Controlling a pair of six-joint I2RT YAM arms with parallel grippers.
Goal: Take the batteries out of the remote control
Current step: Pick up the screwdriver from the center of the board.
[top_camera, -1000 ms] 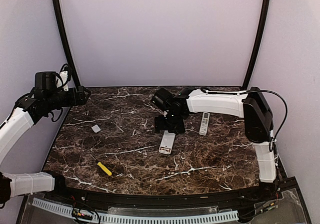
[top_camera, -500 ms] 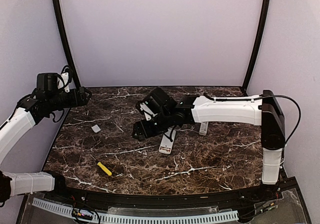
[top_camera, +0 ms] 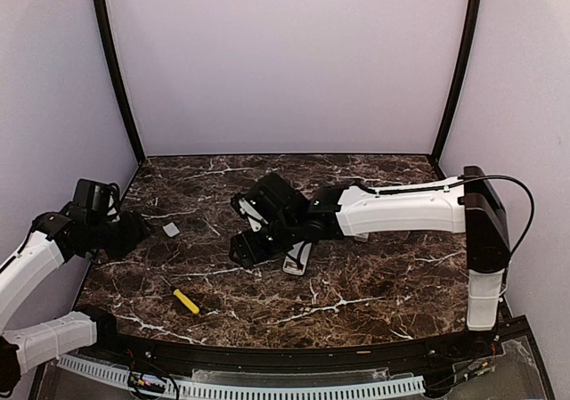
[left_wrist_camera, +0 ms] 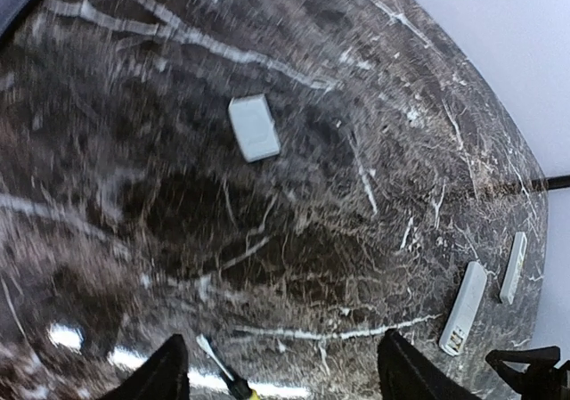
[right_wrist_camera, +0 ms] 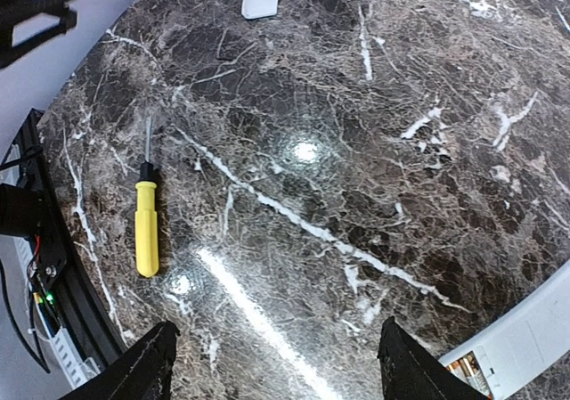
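A white remote control [top_camera: 295,259] lies mid-table, its far end under my right arm. In the right wrist view its near end [right_wrist_camera: 525,342] shows an open compartment at the lower right. Batteries can be made out in the compartment. My right gripper [top_camera: 242,250] hangs open just left of the remote, and the right wrist view shows only bare marble between its jaws [right_wrist_camera: 278,369]. My left gripper [top_camera: 134,231] is open low over the table's left side, and nothing sits between its jaws [left_wrist_camera: 285,378].
A small white cover [top_camera: 170,229] lies at the left, close to the left gripper. A yellow-handled screwdriver [top_camera: 186,301] lies near the front left. A second white remote [left_wrist_camera: 512,266] lies beyond the first remote [left_wrist_camera: 463,308].
My right arm has swung left from above the remote and its gripper now hangs beside it. My left arm has dropped from high at the left to low over the table.
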